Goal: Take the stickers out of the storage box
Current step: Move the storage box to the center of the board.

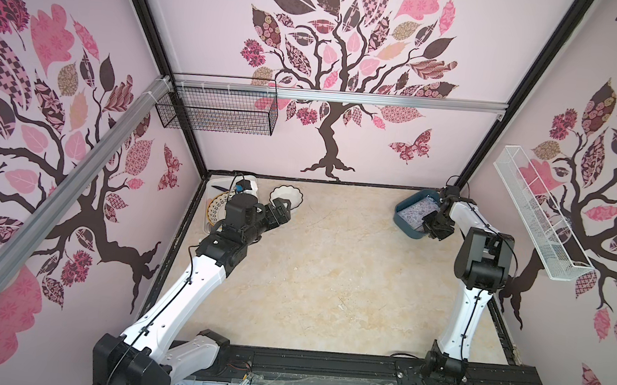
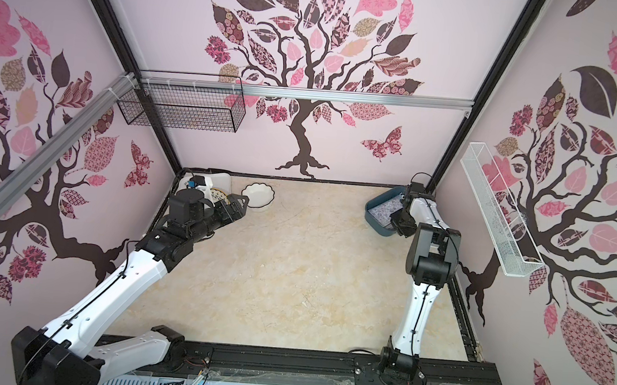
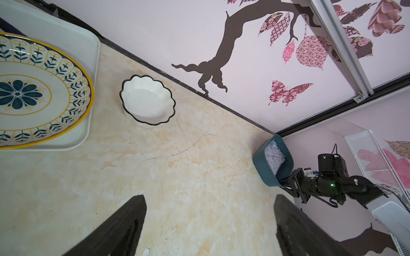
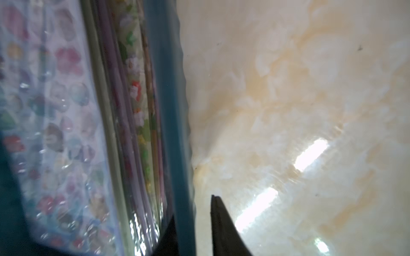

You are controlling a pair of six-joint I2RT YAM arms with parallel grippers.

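The stickers (image 1: 417,212), judged light, floppy and slippery, are stacked in the storage box (image 1: 408,229) at the far right corner of the table (image 1: 330,279); a sheet edge is best pinched. The box wall is straddled by the right gripper (image 4: 192,208), its jaws narrowed, a firm pinch not discernible; the left gripper (image 3: 209,197) is spread wide.

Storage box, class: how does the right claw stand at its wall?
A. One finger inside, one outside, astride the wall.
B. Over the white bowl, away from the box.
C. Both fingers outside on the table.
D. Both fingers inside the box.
A: the right wrist view shows the right claw astride the storage box wall, one finger inside by the stickers, the other over the table.
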